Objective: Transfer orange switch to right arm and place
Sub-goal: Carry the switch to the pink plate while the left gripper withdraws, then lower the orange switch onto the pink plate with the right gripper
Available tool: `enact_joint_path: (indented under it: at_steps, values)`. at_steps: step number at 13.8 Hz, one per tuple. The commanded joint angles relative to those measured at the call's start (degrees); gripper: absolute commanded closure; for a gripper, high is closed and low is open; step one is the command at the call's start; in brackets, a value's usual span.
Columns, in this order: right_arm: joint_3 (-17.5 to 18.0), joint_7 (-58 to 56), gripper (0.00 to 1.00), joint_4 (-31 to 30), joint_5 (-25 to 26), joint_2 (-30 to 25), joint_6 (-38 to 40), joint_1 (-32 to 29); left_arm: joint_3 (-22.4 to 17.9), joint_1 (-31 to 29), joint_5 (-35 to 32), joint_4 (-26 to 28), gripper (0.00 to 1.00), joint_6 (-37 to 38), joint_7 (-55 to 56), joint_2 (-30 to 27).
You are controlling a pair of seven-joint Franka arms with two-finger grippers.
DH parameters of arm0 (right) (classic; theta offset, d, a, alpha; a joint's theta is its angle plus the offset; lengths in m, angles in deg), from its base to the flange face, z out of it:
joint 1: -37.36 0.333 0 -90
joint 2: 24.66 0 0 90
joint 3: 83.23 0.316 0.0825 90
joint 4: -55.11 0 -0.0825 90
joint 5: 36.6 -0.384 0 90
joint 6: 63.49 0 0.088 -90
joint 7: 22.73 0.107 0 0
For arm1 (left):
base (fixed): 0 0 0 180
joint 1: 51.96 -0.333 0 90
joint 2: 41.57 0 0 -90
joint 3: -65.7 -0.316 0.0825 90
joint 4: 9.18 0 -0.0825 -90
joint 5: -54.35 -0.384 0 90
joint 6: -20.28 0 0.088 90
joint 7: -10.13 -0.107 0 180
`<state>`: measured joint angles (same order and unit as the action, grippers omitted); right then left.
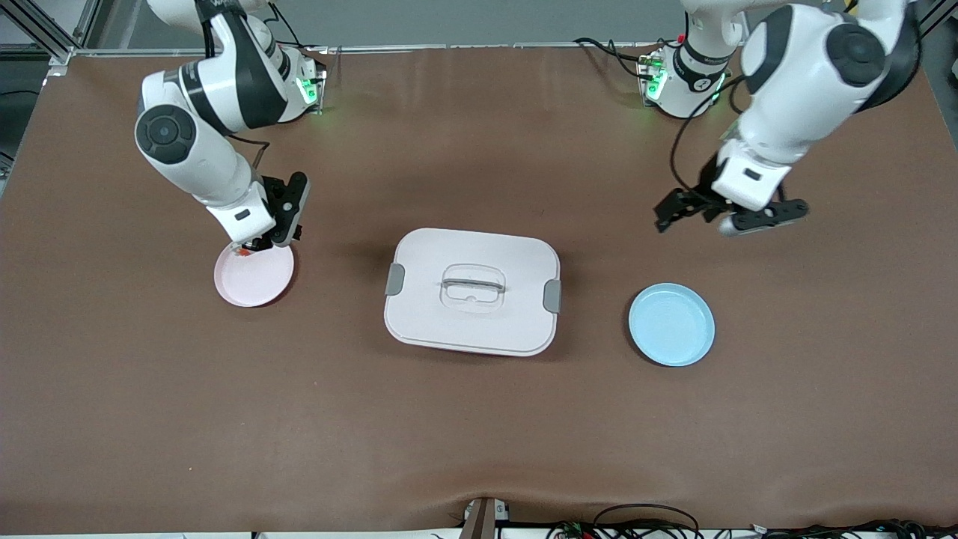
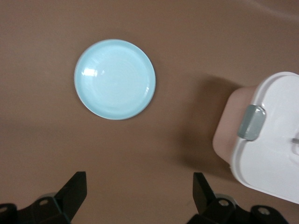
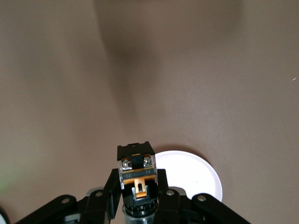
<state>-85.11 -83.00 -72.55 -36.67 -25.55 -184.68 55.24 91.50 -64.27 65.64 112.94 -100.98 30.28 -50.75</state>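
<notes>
We see a brown, matte table (image 1: 479, 419) with a rounded-rectangle white box (image 1: 472, 292) at its middle, its smooth lid fitted with a clear handle and grey side clips. Toward the left arm's end lies a glossy round blue plate (image 1: 671, 324); toward the right arm's end, a round pink plate (image 1: 254, 275). The left gripper (image 1: 730, 217) hangs over bare table, farther from the front camera than the blue plate, its fingers spread wide and holding nothing. The right gripper (image 1: 253, 243) is high over the pink plate's rim, fingers pressed onto the orange switch (image 3: 136, 173), a tiny blocky black part with an orange-tan face and two silver screws.
</notes>
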Motion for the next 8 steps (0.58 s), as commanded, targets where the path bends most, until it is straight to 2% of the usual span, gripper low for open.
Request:
enact_joint_path:
  at_steps: [1, 4, 8]
  values:
    - [0.7, -2.0, 1.0, -4.8, 0.9, -2.1, -4.3, -1.3, 0.5, -3.4, -4.2, 0.1, 0.0, 1.9, -9.3, -4.2]
    - [0.8, -8.9, 1.0, -10.9, 0.9, -1.6, -14.8, -5.7, -0.1, -6.8, -4.2, -4.2, 0.0, 4.9, -10.7, -4.8]
    - [0.8, -15.7, 1.0, -14.6, 0.9, -0.6, -20.6, -10.1, -0.1, -9.7, -4.3, -18.3, 0.0, 14.4, -10.6, 2.2]
